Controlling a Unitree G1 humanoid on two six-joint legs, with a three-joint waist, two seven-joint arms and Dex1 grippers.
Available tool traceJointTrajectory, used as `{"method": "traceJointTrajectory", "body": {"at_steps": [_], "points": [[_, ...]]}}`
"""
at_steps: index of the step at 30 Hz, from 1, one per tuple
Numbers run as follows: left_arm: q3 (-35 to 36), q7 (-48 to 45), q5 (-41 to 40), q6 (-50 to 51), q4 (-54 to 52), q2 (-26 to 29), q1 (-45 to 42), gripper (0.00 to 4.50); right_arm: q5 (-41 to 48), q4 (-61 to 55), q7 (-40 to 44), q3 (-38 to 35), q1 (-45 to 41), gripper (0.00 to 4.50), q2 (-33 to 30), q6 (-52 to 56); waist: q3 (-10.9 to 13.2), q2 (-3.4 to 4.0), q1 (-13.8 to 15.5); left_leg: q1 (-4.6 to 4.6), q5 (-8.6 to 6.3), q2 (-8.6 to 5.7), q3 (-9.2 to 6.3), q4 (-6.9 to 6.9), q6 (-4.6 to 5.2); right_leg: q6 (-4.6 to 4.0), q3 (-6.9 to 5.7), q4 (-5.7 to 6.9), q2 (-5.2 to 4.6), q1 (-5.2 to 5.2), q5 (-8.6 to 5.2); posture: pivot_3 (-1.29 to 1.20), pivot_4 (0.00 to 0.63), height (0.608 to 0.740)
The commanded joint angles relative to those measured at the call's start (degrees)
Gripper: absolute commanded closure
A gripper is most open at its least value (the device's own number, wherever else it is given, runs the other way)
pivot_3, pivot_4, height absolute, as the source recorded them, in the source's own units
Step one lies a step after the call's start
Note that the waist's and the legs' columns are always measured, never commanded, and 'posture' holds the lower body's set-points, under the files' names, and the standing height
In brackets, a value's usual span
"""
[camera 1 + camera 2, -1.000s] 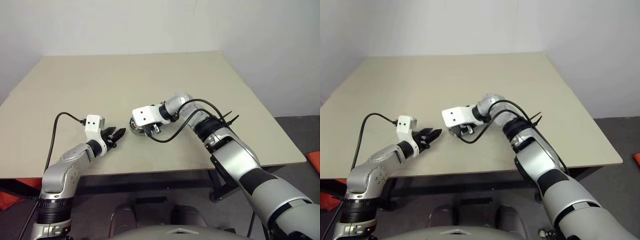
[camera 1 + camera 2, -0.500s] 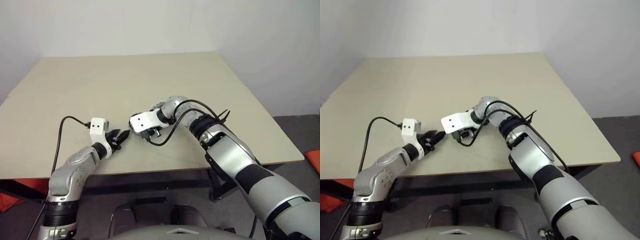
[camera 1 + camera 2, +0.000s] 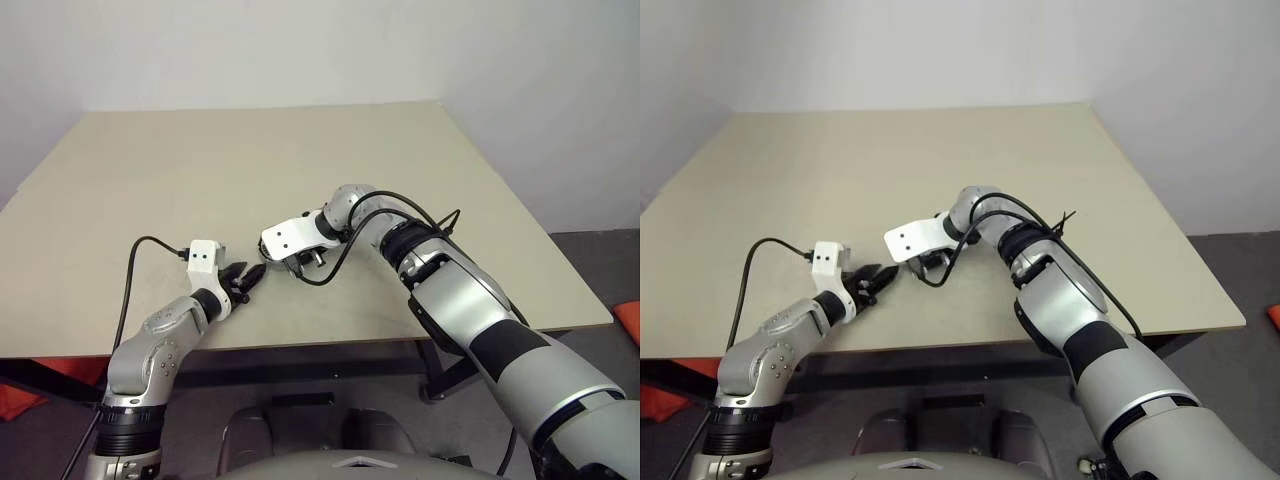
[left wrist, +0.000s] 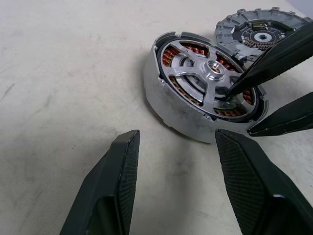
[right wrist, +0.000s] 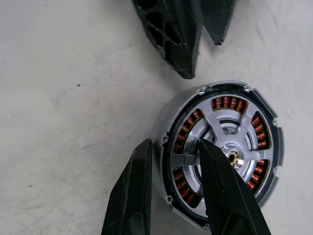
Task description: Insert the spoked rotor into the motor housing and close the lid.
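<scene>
my right hand (image 5: 172, 188) is open astride the wall of the motor housing (image 4: 208, 100), one finger outside the rim and the other down inside on the copper windings next to the hub. my left hand (image 4: 177, 183) sits just in front of the housing with its fingers apart, gripping nothing. a silver spoked piece already sits inside the ring of windings; i can't tell from here whether that's the rotor seated or just part of the housing. the lid (image 4: 259, 34) lies flat just past the housing, on the far side from my left hand, touching or nearly touching it.

if i'm steadying the housing, i'd say the trick is a light grip so the inner finger doesn't scrape the windings, and keeping the puck flat while the left hand goes round for the lid. the lid probably has to drop square over the hub, or it'll likely cock and jam.

the surface (image 3: 250, 160) is a plain beige tabletop, scuffed, with only these parts on it. pale walls behind, dark floor off to the right.
</scene>
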Motion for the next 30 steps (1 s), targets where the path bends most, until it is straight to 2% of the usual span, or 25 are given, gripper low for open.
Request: {"method": "traceJointTrajectory", "body": {"at_steps": [1, 22, 25, 28, 30], "points": [[1.26, -0.30, 0.18, -1.71, -0.84, 0.56, -0.83, 1.90, -0.36, -1.33, 1.03, 0.34, 0.04, 2.87, -0.24, -1.46, 0.01, 0.02, 0.00, 0.00, 0.00, 0.00, 0.00, 0.00, 0.00, 0.00, 0.00, 0.00, 0.00, 0.00, 0.00, 0.00, 0.000, 0.740], [0.30, 0.52, 0.55, -1.52, -1.65, 0.49, -1.26, 1.90, -0.32, -0.74, -1.99, -0.30, 0.88, 2.87, 0.84, 1.20, 0.03, 0.05, -0.12, 0.17, 0.01, 0.01, 0.00, 0.00, -0.01, 0.01, 0.00, 0.09, 0.00, 0.09, 0.00, 0.00, 0.000, 0.740], [0.23, 0.60, 0.51, -1.47, -1.79, 0.44, -1.58, 1.90, -0.30, -0.54, -2.55, -0.41, 0.67, 3.44, 0.95, 1.63, 0.03, 0.05, -0.08, 0.17, 0.01, 0.01, 0.00, 0.00, -0.01, 0.01, 0.01, 0.09, 0.00, 0.09, 0.00, 0.00, 0.000, 0.740], [0.21, 0.69, 0.47, -1.54, -1.69, 0.47, -1.66, 1.90, -0.41, -0.41, -3.34, -0.51, 0.44, 4.35, 1.15, 1.90, 0.03, 0.05, -0.16, 0.20, 0.01, 0.00, 0.00, 0.00, -0.01, 0.01, 0.01, 0.09, 0.00, 0.13, 0.00, 0.00, 0.000, 0.740], [0.23, 0.72, 0.44, -1.58, -1.71, 0.46, -1.61, 1.90, -0.51, -0.37, -3.65, -0.51, 0.30, 4.39, 1.22, 1.80, 0.04, 0.06, -0.29, 0.21, 0.01, 0.01, 0.00, 0.00, -0.01, 0.01, 0.02, 0.09, 0.01, 0.11, 0.00, 0.00, 0.000, 0.740]]}}
